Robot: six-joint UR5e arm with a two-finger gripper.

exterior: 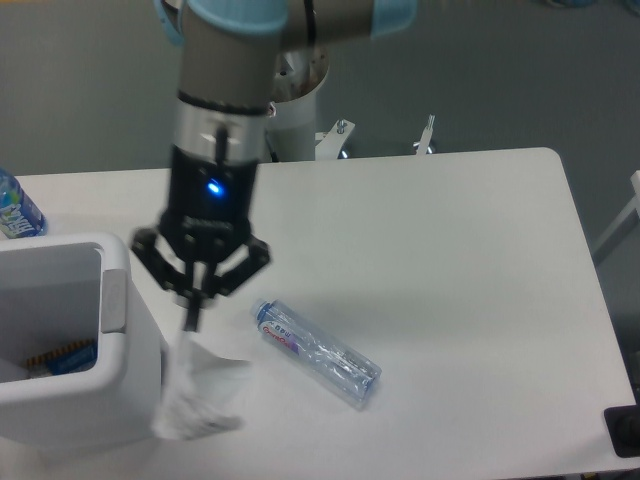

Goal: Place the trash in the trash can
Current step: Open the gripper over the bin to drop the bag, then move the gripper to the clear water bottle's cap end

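Tilted well off straight down, claw (193, 312) pinched on white wrapper (193, 398) beside bin (70, 395)

bin (60, 400) blocks left, bottle (318, 352) right — gap between, seemingly

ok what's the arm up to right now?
The claw is pinched shut on the top of the crumpled white wrapper, which hangs just outside the white trash can, beside its right wall. The crushed clear bottle lies on the table, untouched. Neither trash item is in the can yet.
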